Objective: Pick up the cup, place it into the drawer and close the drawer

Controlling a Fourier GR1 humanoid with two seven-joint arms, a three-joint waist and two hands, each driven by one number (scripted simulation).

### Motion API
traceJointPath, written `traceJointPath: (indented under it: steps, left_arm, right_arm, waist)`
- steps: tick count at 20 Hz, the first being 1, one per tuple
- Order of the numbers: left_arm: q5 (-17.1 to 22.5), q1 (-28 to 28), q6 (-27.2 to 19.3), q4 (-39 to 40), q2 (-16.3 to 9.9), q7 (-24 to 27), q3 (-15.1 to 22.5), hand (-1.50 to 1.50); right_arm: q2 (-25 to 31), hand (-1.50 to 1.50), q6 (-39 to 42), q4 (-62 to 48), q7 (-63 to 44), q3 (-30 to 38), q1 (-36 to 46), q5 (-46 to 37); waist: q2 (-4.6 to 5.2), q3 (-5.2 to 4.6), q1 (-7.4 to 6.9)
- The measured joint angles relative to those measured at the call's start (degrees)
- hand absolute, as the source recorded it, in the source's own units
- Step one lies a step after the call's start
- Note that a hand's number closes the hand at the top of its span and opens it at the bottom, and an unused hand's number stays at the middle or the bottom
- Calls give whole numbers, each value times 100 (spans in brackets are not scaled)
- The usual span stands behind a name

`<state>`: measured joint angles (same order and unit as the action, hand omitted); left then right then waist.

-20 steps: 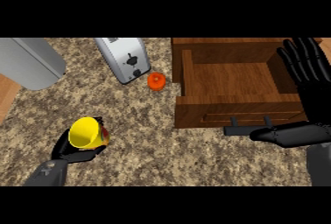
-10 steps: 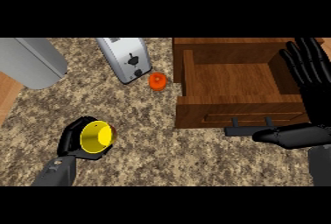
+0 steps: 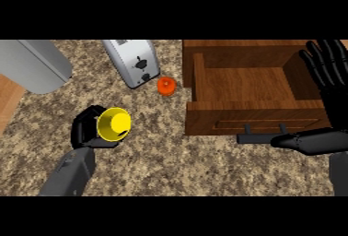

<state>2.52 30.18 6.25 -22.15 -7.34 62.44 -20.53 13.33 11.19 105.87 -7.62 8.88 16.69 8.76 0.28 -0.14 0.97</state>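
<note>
Fingers of the left hand [image 3: 87, 129] are curled round the yellow cup [image 3: 113, 124], which is held just above the granite counter [image 3: 176, 166] at the near left, its mouth tipped toward the viewer, while those of the right hand [image 3: 333, 78] are spread straight and apart, resting by the right wall of the open wooden drawer [image 3: 252, 117]. The carrying step is judged to be in hand: the cup must next be moved right, past the orange object [image 3: 166, 85] and the toaster [image 3: 134, 62], and lowered into the drawer before release. No brand, label or writing can be read anywhere.
</note>
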Motion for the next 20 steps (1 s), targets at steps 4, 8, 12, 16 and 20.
traceJointPath:
  steps: [4, 8, 12, 16, 20]
  left_arm:
    - [-33, 399, 80, -429, 206, -311, 242, 150]
    - [14, 903, 87, -1007, 303, -889, 413, 150]
    - [29, 1205, -48, -1721, 544, -1625, 771, 150]
    - [211, 1664, -398, -2251, 652, -2471, 1154, 150]
    - [347, 2273, -917, -2531, 702, -3276, 1487, 150]
  right_arm:
    - [1, -150, 34, -61, 84, -1, -87, -44]
    - [-57, -150, -23, 53, 88, -48, -227, -136]
    - [-51, -150, -74, 18, 79, -13, -174, -181]
    - [19, -150, -38, -144, 113, 78, -55, -149]
    - [23, -150, 25, -215, 236, 100, -91, -130]
  waist:
    - [-30, 11, -59]
    - [-57, 17, -97]
    - [-69, 19, -134]
    - [-64, 19, -116]
    - [-52, 17, -72]
